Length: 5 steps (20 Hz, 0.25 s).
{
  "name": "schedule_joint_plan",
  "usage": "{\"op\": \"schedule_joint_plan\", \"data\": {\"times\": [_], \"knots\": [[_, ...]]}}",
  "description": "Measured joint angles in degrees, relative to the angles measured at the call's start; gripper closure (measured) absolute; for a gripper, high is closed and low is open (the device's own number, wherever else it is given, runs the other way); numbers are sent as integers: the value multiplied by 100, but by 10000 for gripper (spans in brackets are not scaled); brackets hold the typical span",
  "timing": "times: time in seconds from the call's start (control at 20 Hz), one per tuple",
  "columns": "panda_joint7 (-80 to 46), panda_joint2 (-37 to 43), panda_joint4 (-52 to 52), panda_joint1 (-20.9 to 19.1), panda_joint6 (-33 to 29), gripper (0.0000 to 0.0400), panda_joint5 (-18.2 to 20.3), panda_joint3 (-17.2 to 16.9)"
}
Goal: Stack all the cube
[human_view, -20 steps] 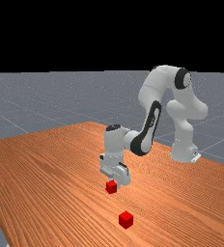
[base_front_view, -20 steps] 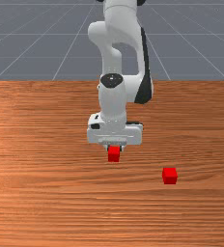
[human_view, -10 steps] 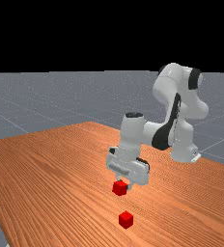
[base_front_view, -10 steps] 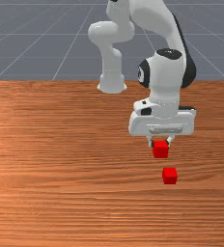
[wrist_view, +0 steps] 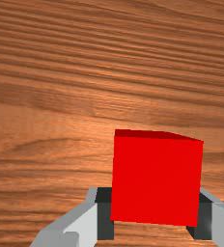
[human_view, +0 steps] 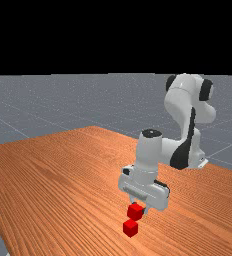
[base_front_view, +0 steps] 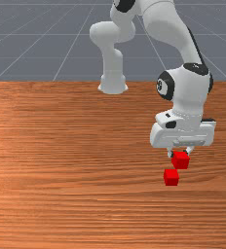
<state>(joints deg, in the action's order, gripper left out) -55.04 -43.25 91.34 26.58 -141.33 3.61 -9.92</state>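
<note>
My gripper (base_front_view: 180, 154) hangs right of the middle in the front view, shut on a red cube (base_front_view: 180, 160) that is held above the table. A second red cube (base_front_view: 171, 177) rests on the wood, nearer the front camera and slightly to the front view's left of the held one. In the far view the held cube (human_view: 135, 212) appears just above the resting cube (human_view: 130, 228), with no visible gap between them. The wrist view has the gripper (wrist_view: 154, 214) with dark pads against both sides of the held cube (wrist_view: 156, 179), which looks slightly turned between them.
The orange-brown table (base_front_view: 61, 160) extends around both cubes. The arm's white base (base_front_view: 113, 80) stands at the table's back edge in the front view, and the arm reaches from there over the front view's right side.
My hand has carried the held cube toward the front view's right, rising first and then coming lower and closer to the resting cube. The hand has turned somewhat. The other cube has stayed put.
</note>
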Motion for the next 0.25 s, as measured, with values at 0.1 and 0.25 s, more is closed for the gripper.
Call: {"op": "schedule_joint_plan", "data": {"times": [0.1,0.25], "knots": [[0,-10,-14,-9,8,210,-4,-11],[10,-17,-56,23,168,77,-104,-77]]}}
